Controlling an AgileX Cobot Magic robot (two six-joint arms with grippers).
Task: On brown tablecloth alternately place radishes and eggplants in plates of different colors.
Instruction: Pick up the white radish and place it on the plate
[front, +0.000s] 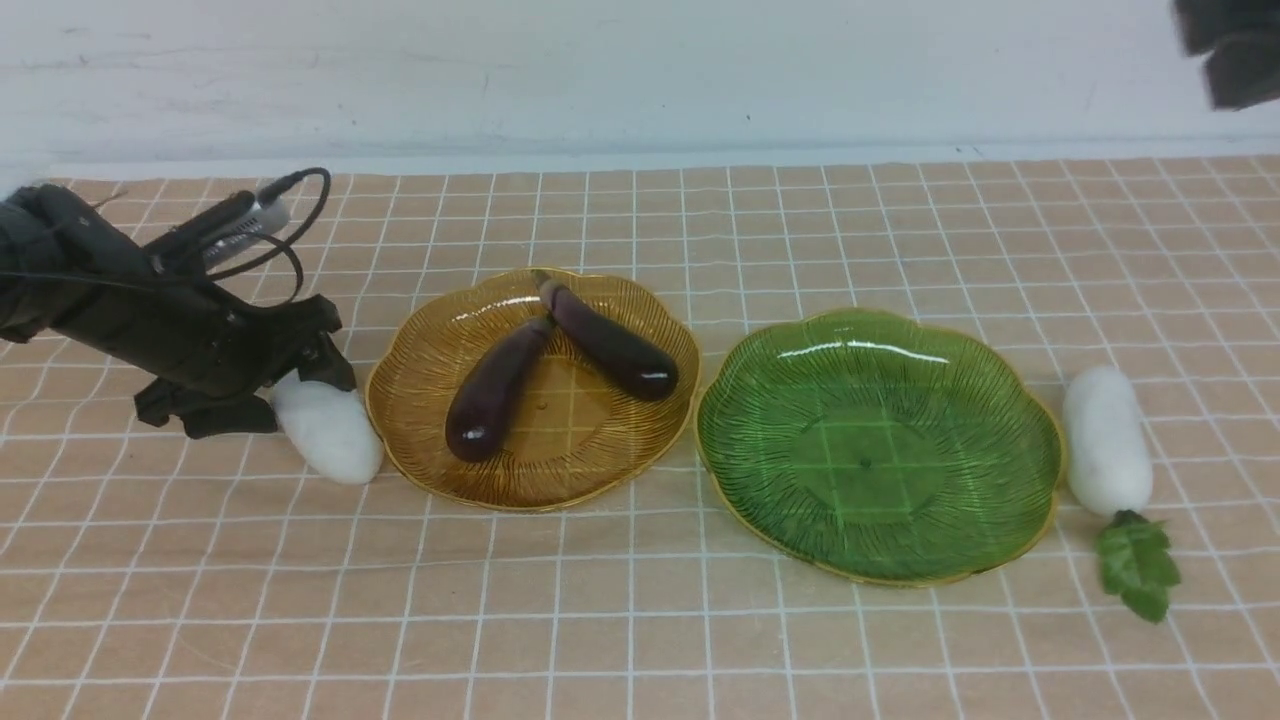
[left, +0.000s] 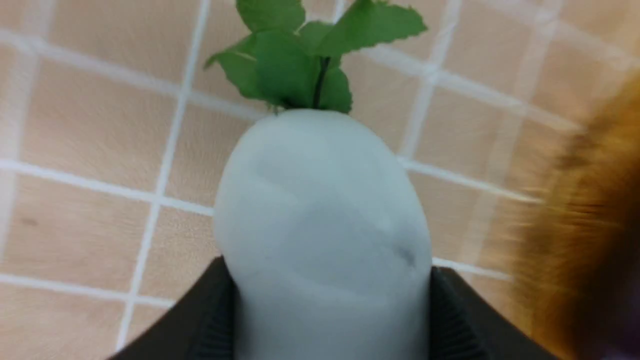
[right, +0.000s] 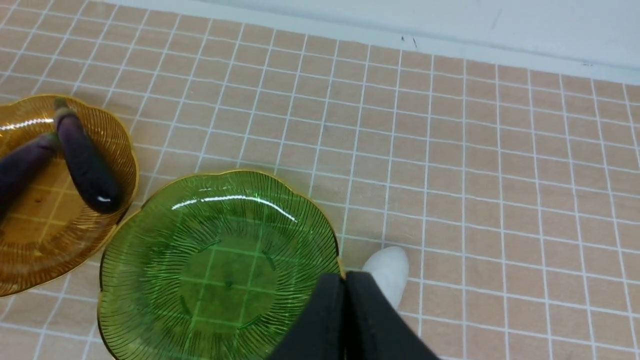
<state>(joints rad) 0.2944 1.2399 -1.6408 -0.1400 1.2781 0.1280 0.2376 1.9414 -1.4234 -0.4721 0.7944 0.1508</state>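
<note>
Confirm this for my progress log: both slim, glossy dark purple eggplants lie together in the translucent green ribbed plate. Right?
No. Both slim, glossy dark purple eggplants lie together in the translucent amber-brown ribbed plate, not the translucent green ribbed plate, which holds nothing. The front view shows it.

Tablecloth (front: 640, 620), amber plate (front: 560, 470), green plate (front: 880, 460), right radish (front: 1105, 440)

A pale, bluish-white wall (front: 640, 70) runs across the far side, faintly scuffed, with a few small dark specks (front: 748, 118). A lighter band (front: 640, 160) edges its base. Light is soft, even.
</note>
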